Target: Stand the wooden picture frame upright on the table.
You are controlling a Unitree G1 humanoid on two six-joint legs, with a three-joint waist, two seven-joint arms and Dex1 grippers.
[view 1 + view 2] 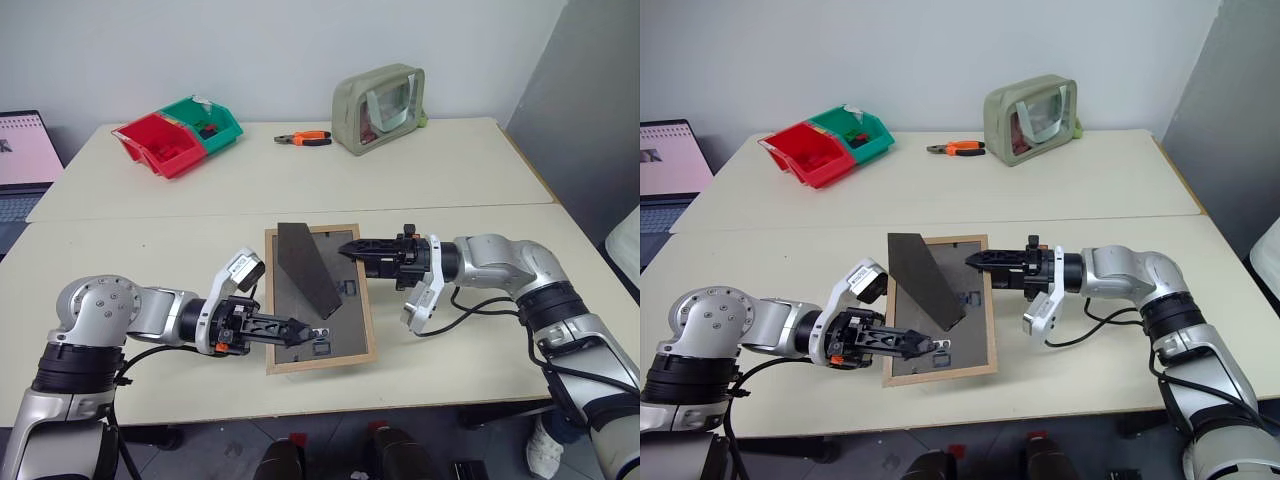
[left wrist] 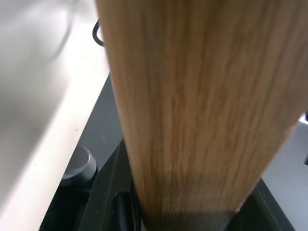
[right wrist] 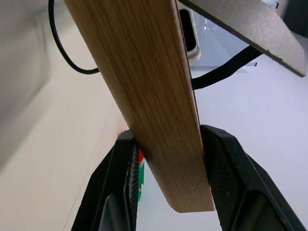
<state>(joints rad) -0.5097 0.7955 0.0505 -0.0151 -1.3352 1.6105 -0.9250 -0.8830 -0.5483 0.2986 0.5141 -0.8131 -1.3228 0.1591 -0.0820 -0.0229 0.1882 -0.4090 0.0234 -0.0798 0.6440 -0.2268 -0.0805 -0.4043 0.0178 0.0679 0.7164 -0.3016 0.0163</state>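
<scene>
held between both grippers above the table (image 1: 150, 230), the wooden picture frame (image 1: 318, 350) showed its dark back with the stand (image 1: 308, 265) folded out; the left gripper (image 1: 300, 329) pinched its left rail; the right gripper (image 1: 352, 249) clamped its right rail.

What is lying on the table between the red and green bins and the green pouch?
Orange-handled pliers lie there on the table, between the bins and the pouch, nearer the pouch; both eye views show them.

A lab or workshop: parts bins (image 1: 178, 138), pliers (image 1: 303, 138), laptop (image 1: 25, 160).
</scene>
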